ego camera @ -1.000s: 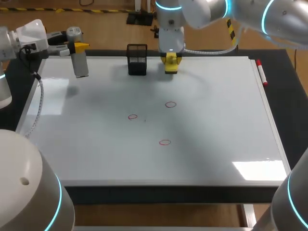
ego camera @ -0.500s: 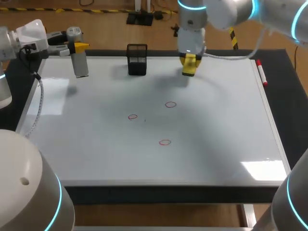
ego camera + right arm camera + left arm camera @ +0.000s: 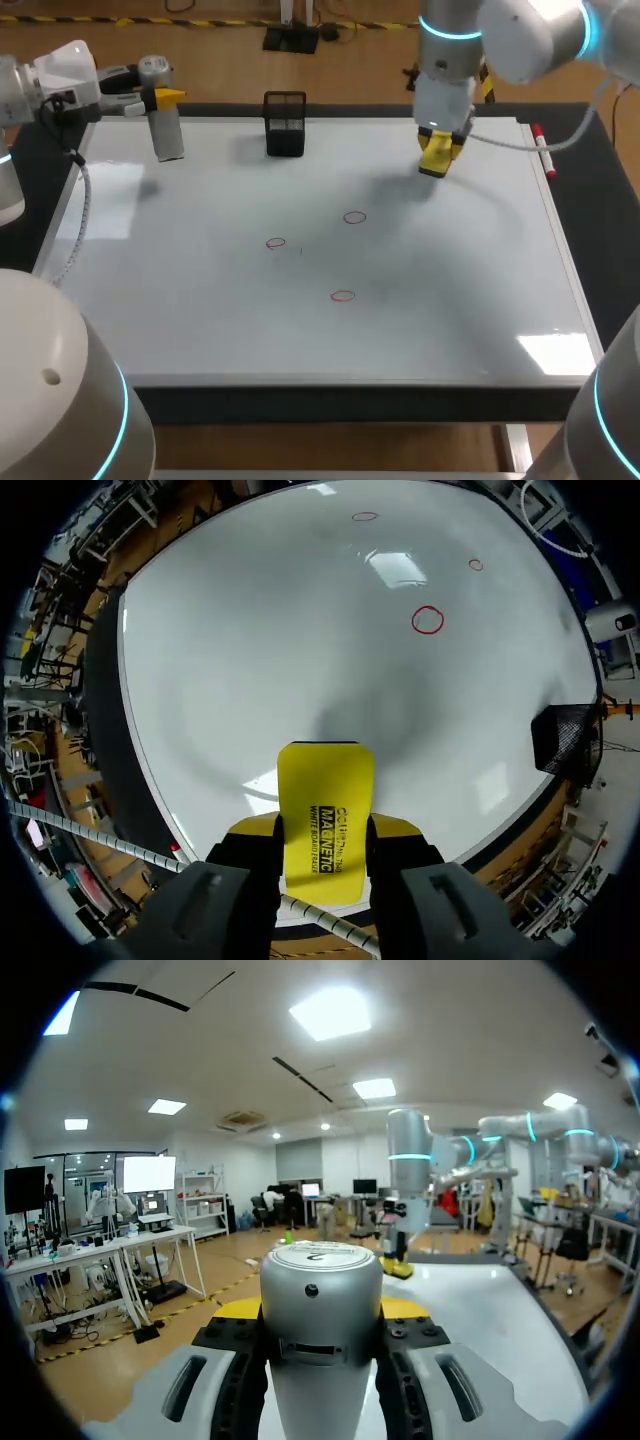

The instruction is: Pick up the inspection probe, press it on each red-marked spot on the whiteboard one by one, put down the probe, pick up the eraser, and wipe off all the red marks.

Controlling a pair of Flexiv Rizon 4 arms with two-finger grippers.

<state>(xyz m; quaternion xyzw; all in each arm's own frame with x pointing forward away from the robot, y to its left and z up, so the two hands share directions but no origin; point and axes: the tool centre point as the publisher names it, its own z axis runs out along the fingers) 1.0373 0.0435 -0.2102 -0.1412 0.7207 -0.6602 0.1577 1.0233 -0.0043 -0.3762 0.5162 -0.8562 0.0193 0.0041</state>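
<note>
The whiteboard [image 3: 470, 300] spreads beneath the right gripper [image 3: 438, 152], whose jaws pinch the yellow eraser [image 3: 324, 810] from both sides. The left gripper [image 3: 158, 99] is clamped on the inspection probe [image 3: 169, 136], which hangs below its jaws at the board's far corner. A black mesh holder [image 3: 285, 124] stands between the two grippers. Three red marks [image 3: 427, 620] lie ahead of the right jaws, well apart from the eraser.

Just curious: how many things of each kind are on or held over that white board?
Red circle marks: 3
Black mesh holder: 1
Grey probe: 1
Yellow eraser: 1
Red marker: 1
Total: 7
</note>
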